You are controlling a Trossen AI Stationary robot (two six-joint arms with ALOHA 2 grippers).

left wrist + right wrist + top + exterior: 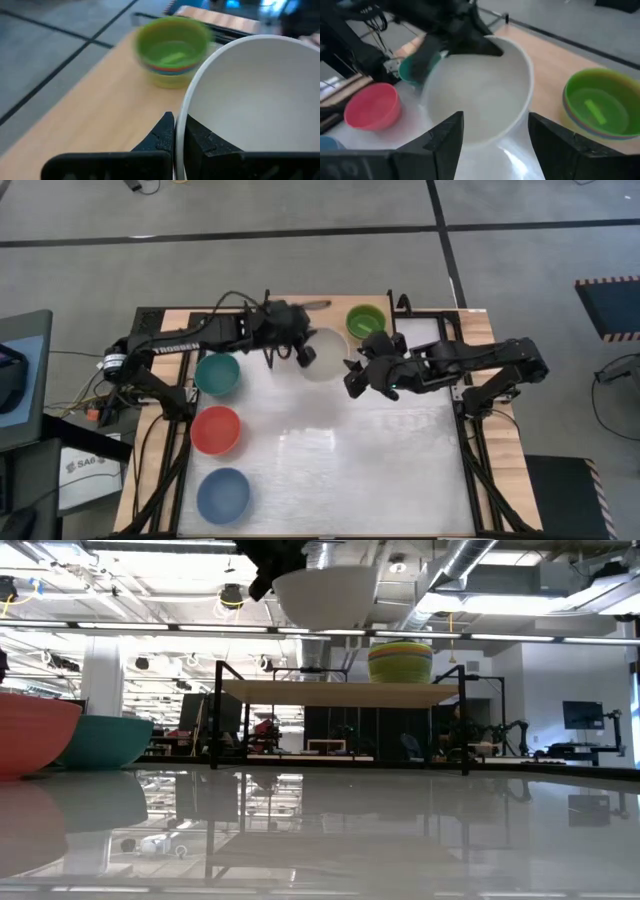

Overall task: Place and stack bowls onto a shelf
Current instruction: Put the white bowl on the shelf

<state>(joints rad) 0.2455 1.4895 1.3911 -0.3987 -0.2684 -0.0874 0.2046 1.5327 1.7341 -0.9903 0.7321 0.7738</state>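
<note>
My left gripper (303, 356) is shut on the cream bowl (326, 353), which it carries high over the shelf (300, 692), as the low view shows the cream bowl (325, 595). A green bowl (365, 320) tops a stack of bowls that stands on the shelf's wood top (100, 105), toward its right end. My right gripper (352, 376) is open beside the cream bowl's near right side; its fingers (447, 142) touch nothing. The teal bowl (217, 373), red bowl (215, 429) and blue bowl (223, 494) rest on the table's left side. My left gripper (177, 124) pinches the cream bowl's rim (181, 112) on its left side, one finger inside the bowl and one outside. The fingers come from the table's left. The bowl is lifted clear, mouth up and roughly level, above the shelf top.
The white table surface (340, 460) lies bare in the middle and on the right. The shelf's black legs (215, 715) stand at the table's far edge. The green stack (400, 662) takes up the shelf's right part; its left and middle wood top (290, 690) shows bare.
</note>
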